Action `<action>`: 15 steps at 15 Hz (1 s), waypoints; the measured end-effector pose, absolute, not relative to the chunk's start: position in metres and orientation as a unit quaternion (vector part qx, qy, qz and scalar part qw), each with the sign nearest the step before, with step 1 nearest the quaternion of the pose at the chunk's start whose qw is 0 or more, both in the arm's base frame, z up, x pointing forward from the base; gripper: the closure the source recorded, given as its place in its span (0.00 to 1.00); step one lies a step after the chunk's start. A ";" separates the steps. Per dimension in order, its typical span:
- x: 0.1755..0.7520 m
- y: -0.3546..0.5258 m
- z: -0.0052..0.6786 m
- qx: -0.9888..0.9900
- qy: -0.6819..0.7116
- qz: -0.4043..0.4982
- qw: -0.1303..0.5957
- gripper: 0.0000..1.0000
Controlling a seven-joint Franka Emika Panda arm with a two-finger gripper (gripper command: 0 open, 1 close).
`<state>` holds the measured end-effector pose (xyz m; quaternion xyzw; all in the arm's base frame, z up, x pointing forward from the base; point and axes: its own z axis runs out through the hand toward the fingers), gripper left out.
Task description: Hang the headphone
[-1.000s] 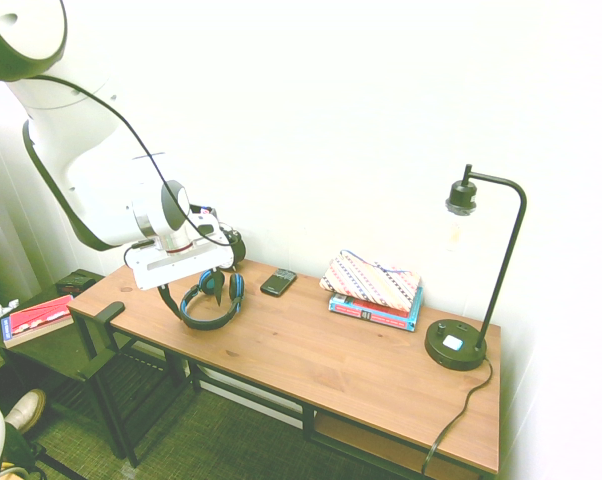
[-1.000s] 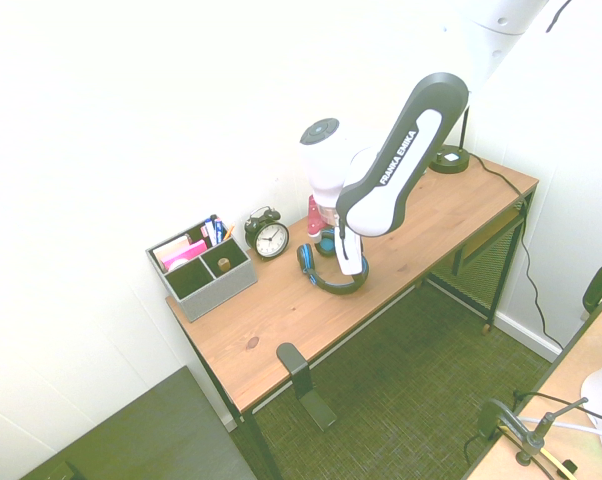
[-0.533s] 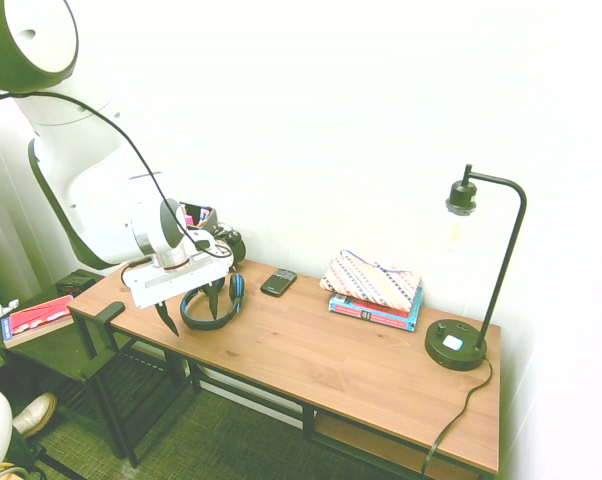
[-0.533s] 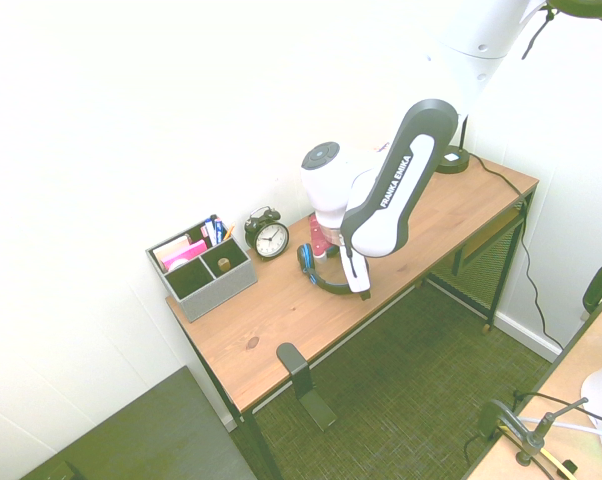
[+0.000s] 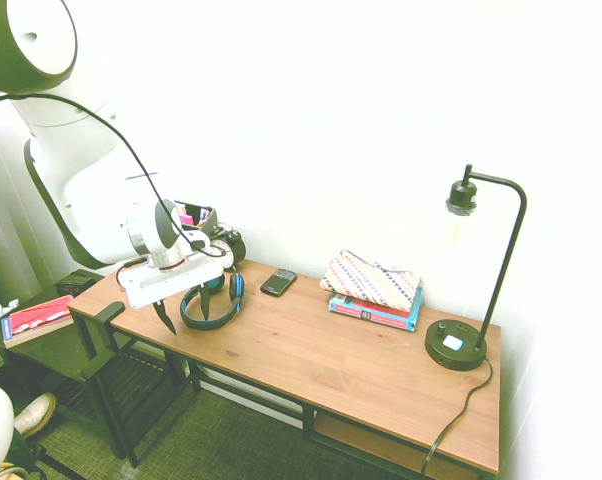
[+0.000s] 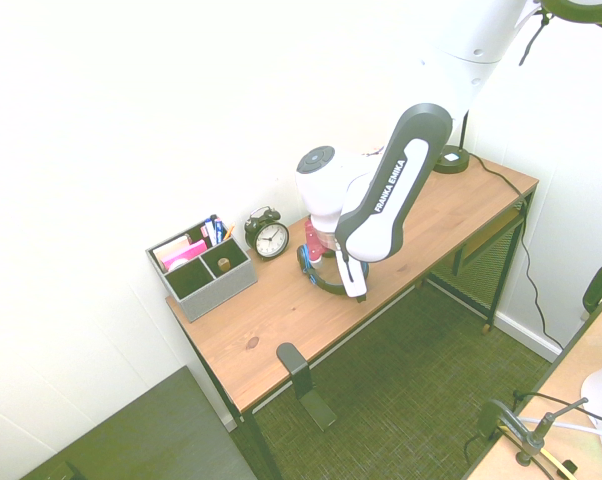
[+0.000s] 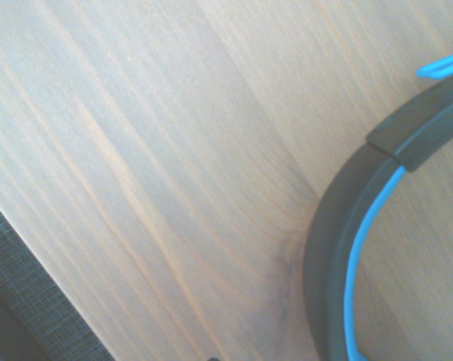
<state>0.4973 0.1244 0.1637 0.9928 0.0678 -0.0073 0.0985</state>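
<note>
Shifted slightly since the earlier frame, the hand (image 5: pixel 189 325) sits a little nearer the table's (image 5: pixel 361 375) end, while the headphone (image 5: pixel 221 321) looks unmoved. It lies on the table just under the hand, earcups toward the wall and headband toward the front edge, so I judge the curved band is the part offered for a grip. The black bracket (image 6: pixel 293 360) reaches out from the table edge, to one side of the hand and apart from it; I take it for the hanger, placed there so the band can drape over it with room below. The alarm clock (image 6: pixel 271 240) stands behind the hand, near the wall.

I see the hand open, its fingers well apart and angled down about one side of the band, gripping nothing. Whether a fingertip touches the band, I cannot tell. I'd centre on the band before closing, or it could slip away.
</note>
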 end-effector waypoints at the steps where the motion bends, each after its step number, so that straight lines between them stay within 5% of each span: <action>1: 0.498 0.126 0.163 0.993 0.068 -0.008 0.097 1.00; 15: 0.508 0.136 0.153 0.995 0.049 -0.020 0.086 1.00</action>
